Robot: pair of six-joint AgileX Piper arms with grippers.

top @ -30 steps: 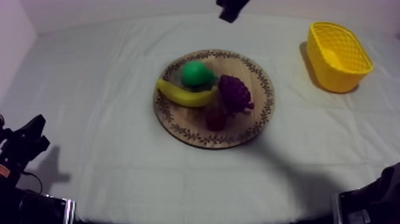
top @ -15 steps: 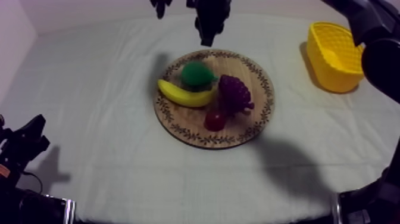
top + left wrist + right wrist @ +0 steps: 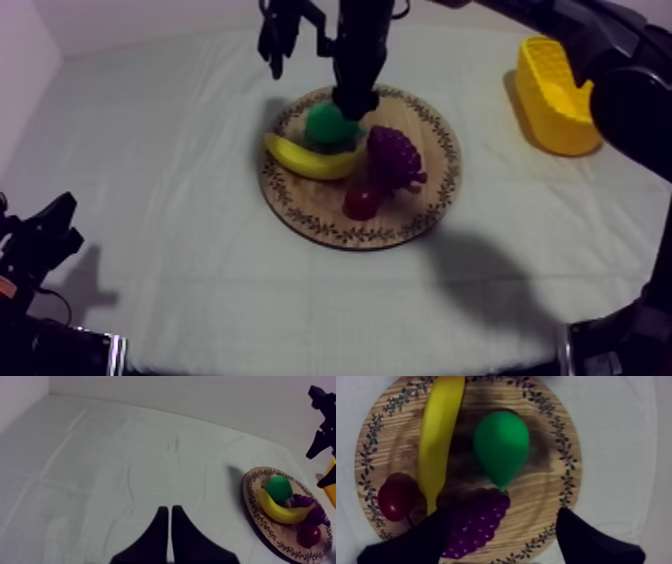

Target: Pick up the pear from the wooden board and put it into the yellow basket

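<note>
Right pincer (image 3: 502,511) spread over the pear (image 3: 501,443); its narrow end points at the grapes (image 3: 473,521); left pincer (image 3: 167,510) pressed together.

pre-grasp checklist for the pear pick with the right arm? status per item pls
1. right pincer open, holding nothing: ok.
2. pear centred ahead of it, on the wooden board: ok.
3. room around pear: not ok; banana lies close alongside, grapes sit at its narrow end.
4. height above pear: fingers still well above it.
5. yellow basket upright: ok.
6. left pincer shut, over bare cloth, away from the board: ok.
</note>
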